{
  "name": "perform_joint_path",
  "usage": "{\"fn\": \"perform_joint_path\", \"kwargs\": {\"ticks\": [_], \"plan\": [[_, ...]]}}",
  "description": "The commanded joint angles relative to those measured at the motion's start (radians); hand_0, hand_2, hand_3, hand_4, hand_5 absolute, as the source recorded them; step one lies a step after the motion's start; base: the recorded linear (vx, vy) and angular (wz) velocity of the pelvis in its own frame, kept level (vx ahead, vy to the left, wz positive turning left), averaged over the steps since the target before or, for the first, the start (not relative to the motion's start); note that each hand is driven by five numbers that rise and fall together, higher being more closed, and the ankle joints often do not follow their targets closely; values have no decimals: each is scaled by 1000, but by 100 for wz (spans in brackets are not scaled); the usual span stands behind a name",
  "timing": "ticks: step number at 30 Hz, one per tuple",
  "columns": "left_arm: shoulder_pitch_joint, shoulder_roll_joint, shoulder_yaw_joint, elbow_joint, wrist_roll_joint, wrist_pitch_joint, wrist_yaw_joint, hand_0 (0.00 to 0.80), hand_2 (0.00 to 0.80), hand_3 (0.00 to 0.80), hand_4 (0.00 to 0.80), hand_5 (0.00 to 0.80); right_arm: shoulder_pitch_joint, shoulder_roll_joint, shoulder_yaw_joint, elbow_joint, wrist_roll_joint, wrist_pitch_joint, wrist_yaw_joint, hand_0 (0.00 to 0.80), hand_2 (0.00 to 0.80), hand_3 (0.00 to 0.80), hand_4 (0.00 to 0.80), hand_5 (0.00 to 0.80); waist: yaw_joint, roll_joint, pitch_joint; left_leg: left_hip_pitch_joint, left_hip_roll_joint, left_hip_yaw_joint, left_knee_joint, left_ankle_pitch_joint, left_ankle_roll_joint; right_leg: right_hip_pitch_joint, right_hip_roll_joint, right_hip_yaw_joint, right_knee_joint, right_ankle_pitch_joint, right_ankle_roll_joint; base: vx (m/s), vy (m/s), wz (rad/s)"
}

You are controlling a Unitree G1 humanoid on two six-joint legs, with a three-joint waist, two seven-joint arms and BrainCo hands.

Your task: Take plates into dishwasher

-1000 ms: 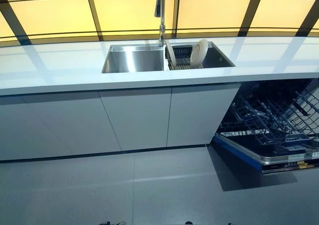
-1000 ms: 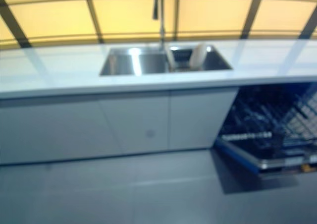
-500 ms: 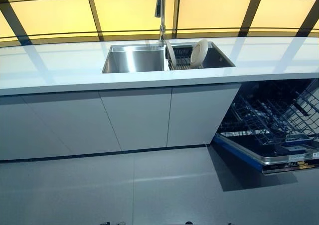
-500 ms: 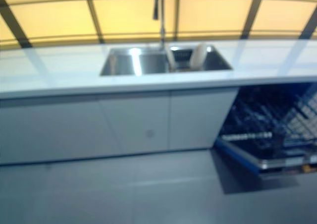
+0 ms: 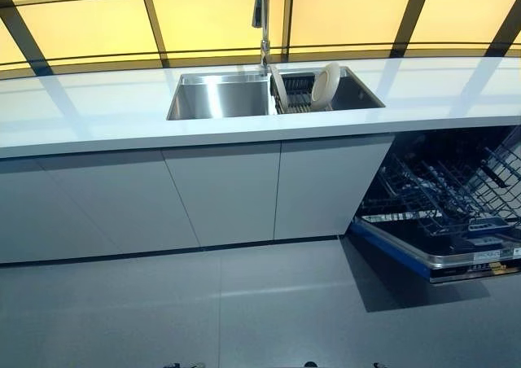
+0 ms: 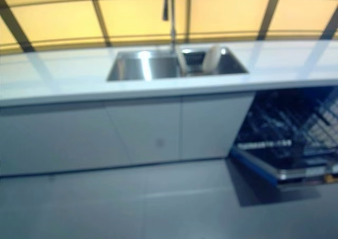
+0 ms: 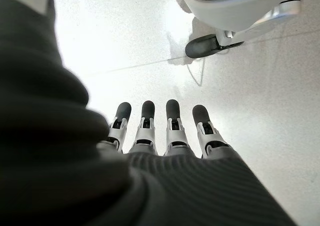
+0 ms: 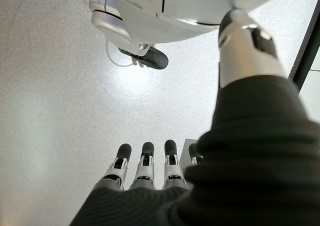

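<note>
Two pale plates stand on edge in a dark rack (image 5: 297,98) in the right basin of a steel sink (image 5: 218,98): a round one (image 5: 326,85) and a thinner one (image 5: 278,89) to its left. The dishwasher (image 5: 444,197) stands open at the right under the counter, its wire rack pulled out over the lowered door (image 5: 407,258). My left hand's fingertips just show at the bottom edge of the left eye view; my right hand (image 8: 145,168) shows only in its wrist view. Both hang over the floor with straight fingers and hold nothing, far from the plates.
A long white countertop (image 5: 89,111) runs across the view over grey cabinet doors (image 5: 220,193). A tall faucet (image 5: 261,14) rises behind the sink. Grey floor (image 5: 244,311) lies between me and the cabinets.
The whole picture has shifted very slightly, so the camera moved a little. Plates, dishwasher and hands stand as before.
</note>
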Motion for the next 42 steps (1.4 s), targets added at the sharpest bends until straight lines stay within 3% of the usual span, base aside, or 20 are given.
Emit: {"fn": "perform_joint_path", "kwargs": {"ticks": [1, 4, 5, 7, 9, 11, 12, 14, 16, 17, 18, 21, 23, 25, 28, 31, 35, 39, 41, 42], "plan": [[-64, -8, 25, 32, -35, 19, 37, 0, 0, 0, 0, 0, -85, -2, 33, 15, 12, 4, -17, 0, 0, 0, 0, 0, 3, -27, 58, -68, -104, -43, 81, -34, 122, 9, 91, -12, 160, -160, -38, -2, -108, 3], [-64, -8, 43, 39, -60, 28, 55, 0, 0, 0, 0, 0, -88, -6, 38, 14, 8, 14, -11, 0, 0, 0, 0, 0, 1, -39, 65, -85, -96, -53, 153, -58, 115, 15, 97, -5, 163, -171, -62, 10, -133, 6], [-60, -11, 57, 41, -92, 31, 76, 0, 0, 0, 0, 0, -88, -10, 41, 15, 6, 12, -9, 0, 0, 0, 0, 0, 1, -57, 75, -131, -85, -44, 280, -66, 100, 18, 90, 3, 171, -175, -81, 6, -143, 6], [-52, -15, 71, 44, -109, 23, 88, 0, 0, 0, 0, 0, -85, -17, 48, 15, 19, 2, -2, 0, 0, 0, 0, 0, 8, -76, 96, -257, -75, -49, 530, -5, 86, 17, 85, 14, 187, -178, -108, -8, -172, -1], [-44, -18, 92, 49, -99, 23, 74, 0, 0, 0, 0, 0, -86, -30, 51, 6, -1, 0, 16, 0, 0, 0, 0, 0, 24, -78, 128, -433, -89, -57, 746, 68, 82, 15, 93, 32, 223, -188, -136, 14, -118, -21], [-40, -26, 91, 55, -104, 22, 79, 0, 0, 0, 0, 0, -91, -36, 60, 11, 2, 1, 12, 0, 0, 0, 0, 0, 44, -55, 152, -501, -111, -59, 709, 115, 66, 34, 117, 51, 236, -203, -139, 116, 13, 9], [-32, -28, 91, 59, -112, 19, 82, 0, 0, 0, 0, 0, -94, -39, 60, 19, 16, -5, 9, 0, 0, 0, 0, 0, 56, -35, 162, -504, -106, -61, 606, 150, 57, 51, 139, 63, 239, -216, -137, 312, 90, -18], [-13, -19, 94, 65, -110, 19, 72, 0, 0, 0, 0, 0, -99, -38, 45, 35, 17, -16, 15, 0, 0, 0, 0, 0, 85, 8, 178, -478, -56, -70, 323, 274, 23, 116, 188, 82, 245, -260, -129, 469, 127, -61], [-1, -20, 95, 66, -116, 29, 70, 0, 0, 0, 0, 0, -92, -40, 38, 37, 45, -8, 6, 0, 0, 0, 0, 0, 113, 18, 175, -474, -49, -110, 179, 323, 1, 184, 193, 109, 233, -292, -121, 455, 145, -54], [7, -22, 99, 68, -121, 33, 66, 0, 0, 0, 0, 0, -88, -42, 25, 41, 56, -2, 8, 0, 0, 0, 0, 0, 124, 17, 165, -471, -43, -112, 115, 312, 0, 215, 181, 118, 225, -306, -111, 440, 172, -20], [11, -22, 105, 66, -120, 39, 62, 0, 0, 0, 0, 0, -86, -44, 9, 43, 50, 6, 5, 0, 0, 0, 0, 0, 127, 10, 156, -459, -42, -82, 96, 271, 12, 236, 158, 116, 222, -312, -99, 365, 170, -35], [-5, -18, 109, 64, -118, 33, 56, 0, 0, 0, 0, 0, -78, -44, -20, 57, 76, 17, 7, 0, 0, 0, 0, 0, 115, 12, 134, -483, -5, -12, 189, 246, 17, 263, 118, 86, 240, -366, -85, 330, 154, -38], [-9, -16, 117, 53, -97, 23, 51, 0, 0, 0, 0, 0, -73, -35, -35, 46, 33, 34, 17, 0, 0, 0, 0, 0, 118, -4, 122, -486, -18, 12, 238, 183, 34, 284, 79, 60, 248, -352, -63, 314, 112, 8], [-27, -3, 112, 27, -125, 7, 63, 0, 0, 0, 0, 0, -76, -32, -23, 41, 7, 10, 28, 0, 0, 0, 0, 0, 121, -9, 111, -479, -7, 42, 239, 171, 35, 286, 59, 27, 239, -352, -47, 218, 75, -1], [-47, 15, 104, 3, -120, -13, 58, 0, 0, 0, 0, 0, -88, -35, -4, 17, -30, -6, 43, 0, 0, 0, 0, 0, 127, -17, 102, -491, -7, 37, 222, 184, 32, 276, 59, 27, 215, -338, -42, 127, -1, -11], [-64, 24, 84, -19, -138, -15, 38, 0, 0, 0, 0, 0, -95, -47, 18, 3, -35, -13, 60, 0, 0, 0, 0, 0, 133, -18, 107, -540, 8, 40, 251, 195, 24, 260, 67, 30, 190, -345, -56, 48, -21, -1], [-56, 16, 81, -19, -106, 3, 28, 0, 0, 0, 0, 0, -93, -45, 13, 5, -4, -5, 61, 0, 0, 0, 0, 0, 143, -26, 107, -544, 1, 35, 285, 162, 33, 261, 50, 16, 166, -331, -49, 90, 41, 1], [-44, 4, 94, 14, -94, 0, 42, 0, 0, 0, 0, 0, -102, -38, -15, 37, -24, 23, 95, 0, 0, 0, 0, 0, 150, -45, 96, -528, -44, 41, 354, 63, 83, 282, -2, 11, 197, -311, -16, 178, 175, -1], [-49, 8, 99, 24, -89, 0, 45, 0, 0, 0, 0, 0, -107, -32, -29, 52, -22, 23, 94, 0, 0, 0, 0, 0, 154, -57, 82, -499, -74, 41, 355, 34, 109, 290, -35, -3, 265, -276, 17, 175, 169, 8], [-49, 7, 99, 24, -89, 0, 45, 0, 0, 0, 0, 0, -107, -32, -29, 52, -22, 23, 94, 0, 0, 0, 0, 0, 154, -55, 81, -501, -72, 41, 354, 36, 109, 288, -34, -2, 265, -274, 17, 164, 168, 12]]}}
